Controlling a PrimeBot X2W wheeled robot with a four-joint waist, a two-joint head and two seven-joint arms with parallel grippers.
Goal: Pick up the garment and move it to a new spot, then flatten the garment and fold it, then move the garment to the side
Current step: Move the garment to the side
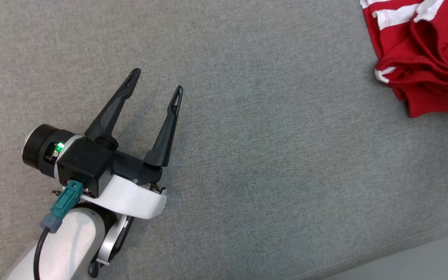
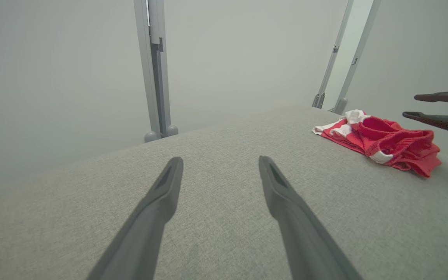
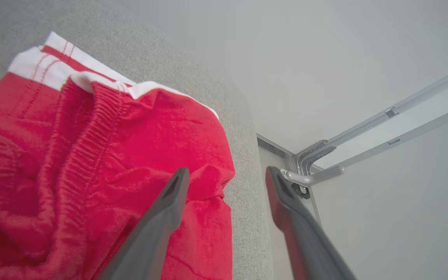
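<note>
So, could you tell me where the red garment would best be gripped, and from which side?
Probably the raised ribbed waistband fold of the crumpled garment: it stands up as a ridge that is easy to pinch. Come from above with the open right gripper, which hangs over its edge.

We see a grey surface (image 1: 270, 155) covered in woven fabric, flat, w/ a soft rounded edge; in the head view that edge cuts across the lower right corner. One thing lies on it: a red garment (image 1: 422, 58) w/ white stripes, crumpled in a heap, not laid flat, at the upper right of the head view. In the right wrist view we make out a ribbed elastic band & white trim. The heap sits just beside the surface's edge.
</note>
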